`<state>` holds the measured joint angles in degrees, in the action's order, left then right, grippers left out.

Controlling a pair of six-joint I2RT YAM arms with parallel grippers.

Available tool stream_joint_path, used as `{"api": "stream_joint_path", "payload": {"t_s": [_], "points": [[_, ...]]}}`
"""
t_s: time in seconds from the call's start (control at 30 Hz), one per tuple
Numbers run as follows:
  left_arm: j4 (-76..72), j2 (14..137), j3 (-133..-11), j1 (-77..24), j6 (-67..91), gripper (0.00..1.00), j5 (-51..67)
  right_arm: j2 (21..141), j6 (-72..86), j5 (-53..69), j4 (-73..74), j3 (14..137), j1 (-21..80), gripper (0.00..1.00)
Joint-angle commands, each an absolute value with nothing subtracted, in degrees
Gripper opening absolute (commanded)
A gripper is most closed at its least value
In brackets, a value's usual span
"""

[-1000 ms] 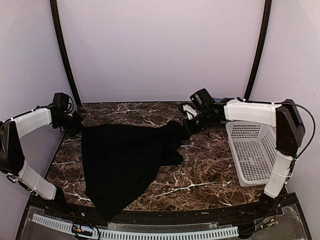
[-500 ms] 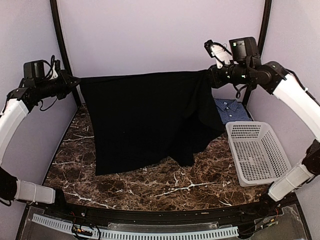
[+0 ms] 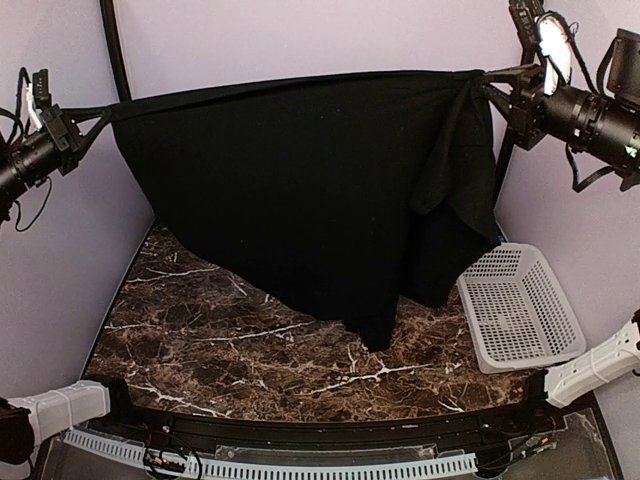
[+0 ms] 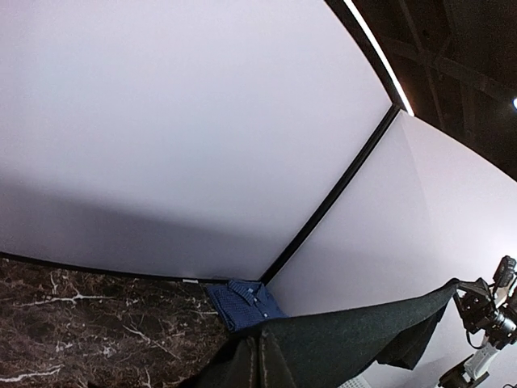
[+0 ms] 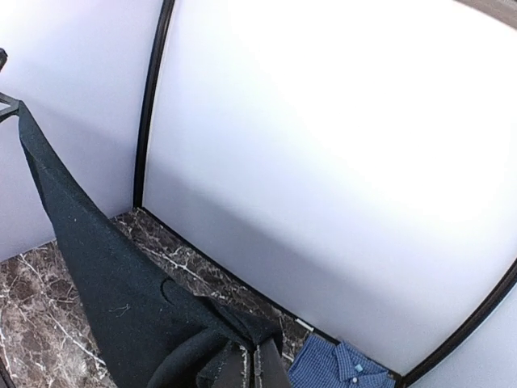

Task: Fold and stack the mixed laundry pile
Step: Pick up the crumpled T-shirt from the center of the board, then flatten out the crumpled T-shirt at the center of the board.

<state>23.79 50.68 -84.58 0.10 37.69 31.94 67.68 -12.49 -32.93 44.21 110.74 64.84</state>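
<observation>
"From overhead: a second ago the black garment lay spread on the worktop; now it hangs high like a curtain, stretched between the left gripper and the right gripper; only its lowest tip comes down near the worktop, and I cannot tell whether it touches."

"And the hold?"

"Each gripper is clamped on a top corner; at the right corner some cloth bunches and droops; I judge it is being pulled flat so it can be laid down and folded; the white basket sits at the right, nothing in it."

"The left wrist view?"

"The taut top edge runs off toward the right gripper; the checked shirt lies in the back corner of the worktop, seemingly folded."

"Right wrist?"

"The same black cloth falls away to the left; the shirt shows again by the back wall."

"Any writing?"

"No brand, label or lettering that I can read."
</observation>
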Motion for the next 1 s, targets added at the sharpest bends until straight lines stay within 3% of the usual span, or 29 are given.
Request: {"api": "stream_joint_path", "payload": {"t_s": [0.0, 0.13, 0.37, 0.5, 0.63, 0.67, 0.7, 0.73, 0.77, 0.8, 0.83, 0.93, 0.97], "points": [[26.37, 50.15, -89.61, 0.41, 38.57, 0.0, 26.44, 71.2, -20.41, -45.15, 40.73, 117.18, 69.25, 0.0], [27.62, 52.18, -91.34, 0.39, 40.04, 0.0, 19.23, 73.12, -34.32, -50.16, 24.19, 114.46, 67.48, 0.0], [21.69, 62.27, -84.59, 0.37, 41.77, 0.0, 10.95, 80.76, -21.75, -25.58, 25.19, 110.7, 42.19, 0.0], [13.67, 71.04, -79.96, 0.52, 40.57, 0.0, 7.09, 94.02, -17.47, -14.84, 21.36, 109.4, 34.14, 0.0], [6.29, 85.29, -80.79, 1.76, 40.8, 0.0, 6.34, 113.97, -15.93, -9.58, 20.02, 122.8, 28.11, 0.02], [4.73, 91.13, -81.39, 2.64, 40.83, 0.02, 6.92, 121.13, -15.28, -9.79, 23.55, 131.74, 27.44, 0.16], [1.95, 94.26, -83.26, 2.94, 40.84, 0.07, 6.85, 128.21, -14.45, -10.99, 27.65, 142.24, 26.84, 0.39], [1.46, 100.29, -84.74, 3.77, 40.5, 0.25, 7.93, 135.04, -13.48, -11.65, 33.2, 153.66, 26.43, 0.62], [3.24, 103.54, -89.67, 4.17, 39.81, 0.34, 8.97, 140.88, -12.65, -12.1, 37.91, 164.74, 26.22, 0.75], [5.53, 109.34, -92.87, 5.0, 39.55, 0.48, 10.94, 143.26, -11.6, -12.51, 40.02, 169.17, 26.15, 0.84], [9.82, 111.49, -97.9, 5.22, 39.51, 0.53, 11.58, 141.16, -10.92, -12.04, 38.31, 164.84, 26.11, 0.88], [11.08, 113.01, -98.55, 5.53, 39.57, 0.76, 10.67, 128.24, -9.94, -10.45, 25.55, 138.46, 25.66, 0.95], [10.37, 112.36, -97.66, 5.53, 39.58, 0.79, 10.21, 126.04, -8.83, -9.77, 25.03, 134.58, 25.32, 0.95]]}}
